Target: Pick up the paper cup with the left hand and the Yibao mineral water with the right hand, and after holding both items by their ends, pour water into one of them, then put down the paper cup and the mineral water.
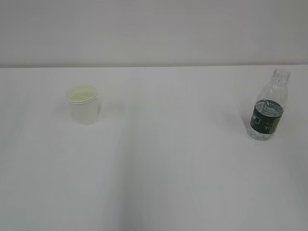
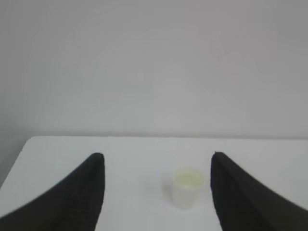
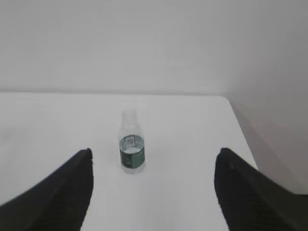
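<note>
The paper cup (image 1: 83, 104) is standing upright at the left of the exterior frame, mouth up, while the Yibao mineral water (image 1: 268, 114) is standing upright and capless at the far right; the two are sitting well apart on the white table (image 1: 163, 173), with nothing between them — a layout that is giving each arm its own object on its own side, so neither should need to reach across the middle. No arm is showing in the exterior frame; both are hanging back, seen only through their own cameras. In the left wrist picture the left hand (image 2: 158, 166) is showing two dark fingers (image 2: 79, 192) at the lower corners, spread wide and gripping nothing; the cup is sitting in the lower middle of that frame, right of centre between them and still well ahead. In the right wrist picture the right hand (image 3: 154, 161) is likewise gaping wide and empty; the bottle is standing in the middle of the frame, nearer the left finger (image 3: 67, 190) than the right, and well clear of both. Each gripper seems to be pointing along the table at its target — probably so it can come in from the side rather than from above. Judging by this, nothing is being held, so the first pickup is yet to begin; the light cup and the open bottle could both be tipping over if nudged off-centre.
</note>
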{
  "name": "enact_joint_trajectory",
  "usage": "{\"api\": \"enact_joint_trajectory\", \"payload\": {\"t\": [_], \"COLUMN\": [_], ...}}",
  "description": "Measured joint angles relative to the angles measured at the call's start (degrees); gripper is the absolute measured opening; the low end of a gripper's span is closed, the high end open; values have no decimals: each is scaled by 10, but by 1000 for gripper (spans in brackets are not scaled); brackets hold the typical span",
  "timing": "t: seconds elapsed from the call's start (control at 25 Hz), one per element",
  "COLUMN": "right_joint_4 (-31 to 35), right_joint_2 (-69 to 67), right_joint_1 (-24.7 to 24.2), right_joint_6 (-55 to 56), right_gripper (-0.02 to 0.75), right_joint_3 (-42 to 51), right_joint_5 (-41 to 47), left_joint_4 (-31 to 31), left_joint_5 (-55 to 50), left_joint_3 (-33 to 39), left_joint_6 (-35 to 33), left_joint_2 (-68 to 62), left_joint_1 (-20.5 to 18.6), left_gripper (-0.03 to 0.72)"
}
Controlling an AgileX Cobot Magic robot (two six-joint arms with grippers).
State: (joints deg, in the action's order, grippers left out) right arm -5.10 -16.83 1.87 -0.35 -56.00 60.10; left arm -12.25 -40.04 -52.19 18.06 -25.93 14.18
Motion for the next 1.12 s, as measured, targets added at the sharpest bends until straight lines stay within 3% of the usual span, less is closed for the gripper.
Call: {"api": "enact_joint_trajectory", "payload": {"t": [0.2,0.4,0.64,0.84,1.12], "right_joint_4": [18,56,92,93,87], "right_joint_2": [1,22,92,155,185], "right_joint_1": [0,0,0,0,1], "right_joint_6": [-32,-35,-35,-34,-18], "right_gripper": [592,592,592,592,592], "right_joint_3": [-41,-52,-55,-56,-60], "right_joint_5": [114,128,130,130,132], "left_joint_4": [27,59,84,88,139], "left_joint_5": [-137,-242,-252,-252,-253], "left_joint_3": [-48,-58,-58,-57,14], "left_joint_6": [-76,-84,-86,-86,-86], "left_joint_2": [6,28,103,159,209], "left_joint_1": [0,0,0,0,0], "left_gripper": [518,520,510,454,438]}}
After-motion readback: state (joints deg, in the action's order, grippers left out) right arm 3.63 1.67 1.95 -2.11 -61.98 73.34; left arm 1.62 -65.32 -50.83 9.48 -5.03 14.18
